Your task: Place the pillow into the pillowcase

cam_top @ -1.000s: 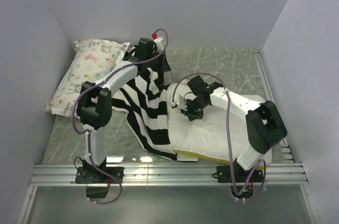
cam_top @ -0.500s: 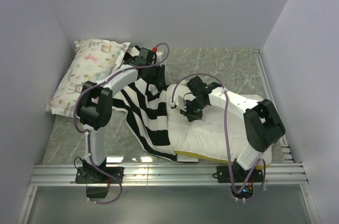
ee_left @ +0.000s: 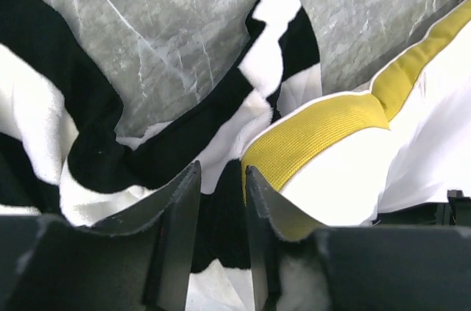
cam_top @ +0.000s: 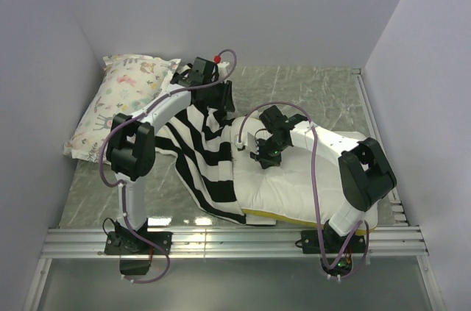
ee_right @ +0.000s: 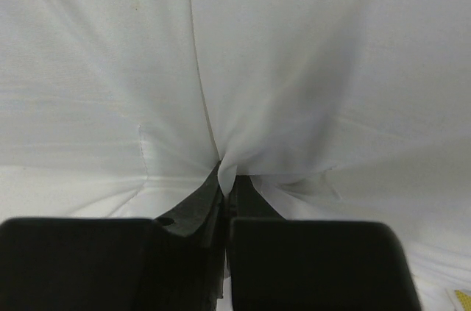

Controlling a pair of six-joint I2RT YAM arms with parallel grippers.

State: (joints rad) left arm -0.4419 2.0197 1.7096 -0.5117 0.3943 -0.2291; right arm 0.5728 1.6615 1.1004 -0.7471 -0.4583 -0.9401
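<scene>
Pinching only a pillow (ee_right: 294, 68) fold, right end effector (ee_right: 224, 193) may slip; left end effector (ee_left: 221, 179) gapes, so pillowcase (ee_left: 96, 151) mouth may sag.

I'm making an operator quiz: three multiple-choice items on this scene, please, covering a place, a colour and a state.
1. Where does the printed pillow lie?
A. At the table's far left
B. At its far right
C. At its near edge
2. What colour is the band along the white pillow's edge?
A. Red
B. Yellow
C. Blue
3. How is the right gripper?
A. Open in the air
B. Shut on the white pillow's fabric
C. Shut on the printed pillow
1 A, it lies in the far-left corner; 2 B, yellow in the left wrist view; 3 B, white cloth is pinched in its closed jaws.
</scene>
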